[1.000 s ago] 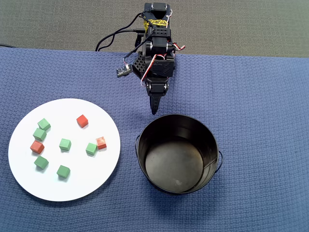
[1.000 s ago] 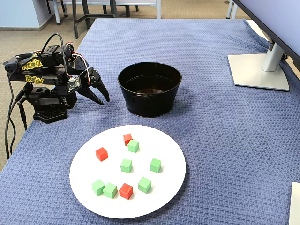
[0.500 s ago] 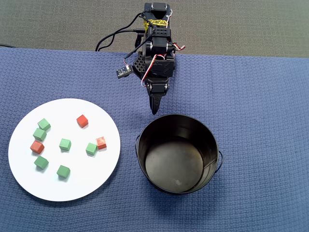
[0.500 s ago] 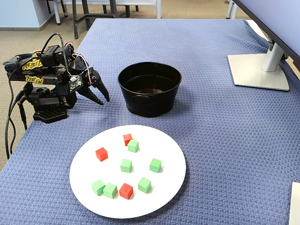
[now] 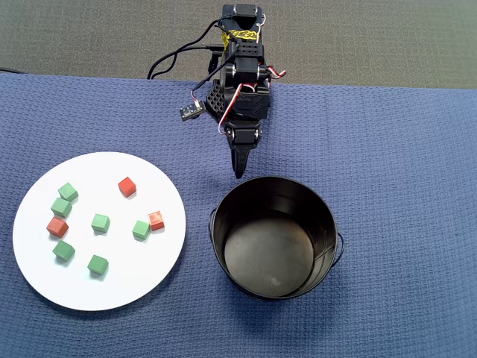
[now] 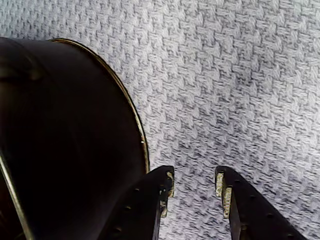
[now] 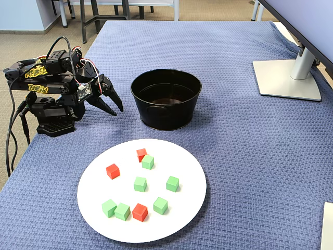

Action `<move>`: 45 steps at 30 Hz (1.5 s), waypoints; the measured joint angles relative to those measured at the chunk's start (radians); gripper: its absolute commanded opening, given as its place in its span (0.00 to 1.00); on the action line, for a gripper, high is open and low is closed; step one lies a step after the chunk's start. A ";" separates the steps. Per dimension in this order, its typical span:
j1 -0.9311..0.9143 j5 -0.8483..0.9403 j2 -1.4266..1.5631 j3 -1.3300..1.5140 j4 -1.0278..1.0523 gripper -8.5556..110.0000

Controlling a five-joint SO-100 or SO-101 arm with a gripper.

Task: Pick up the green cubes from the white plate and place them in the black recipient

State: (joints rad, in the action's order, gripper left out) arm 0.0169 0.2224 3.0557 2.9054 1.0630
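Fixed view, working outward from the near table edge. The plate (image 7: 141,219) lies closest to that camera, flat on the blue cloth (image 7: 250,146). I count six green cubes (image 7: 140,184) on it, all apart from the gripper, mixed with three red cubes (image 7: 139,212). One green cube touches, or nearly touches, a red one at the plate's far side; another pair sits side by side near the front edge.

Beyond the plate stands the bucket (image 7: 166,112), which looks empty in the overhead view (image 5: 272,287). No cube is in it yet, so I judge the task not started.

The gripper (image 7: 115,106) hangs just beside the bucket's wall, low over the cloth. In the wrist view the fingers (image 6: 165,187) stand a little apart with only cloth between them: parted, holding nothing, and the bucket rim (image 6: 132,107) fills the left of that picture.

Relation that matters: in the overhead view the gripper (image 5: 238,173) points down the picture at the bucket rim, while the cubes lie well off to its left and lower. My judgement: I must swing the arm toward the plate before descending. The cubes have no long axis, so finger alignment is mostly free; the nearest green one (image 5: 141,230) is next to a red neighbour, which could be knocked.
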 measured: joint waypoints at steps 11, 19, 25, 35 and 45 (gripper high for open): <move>0.005 0.000 0.000 0.000 -0.002 0.07; 0.005 -0.067 0.000 0.000 0.057 0.07; 0.005 -0.144 0.000 0.000 0.063 0.07; 0.011 -0.232 0.000 0.000 0.061 0.07; 0.020 -0.232 0.000 0.000 0.060 0.07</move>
State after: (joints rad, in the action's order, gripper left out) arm 0.0368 -0.0092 3.0557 2.9054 1.1229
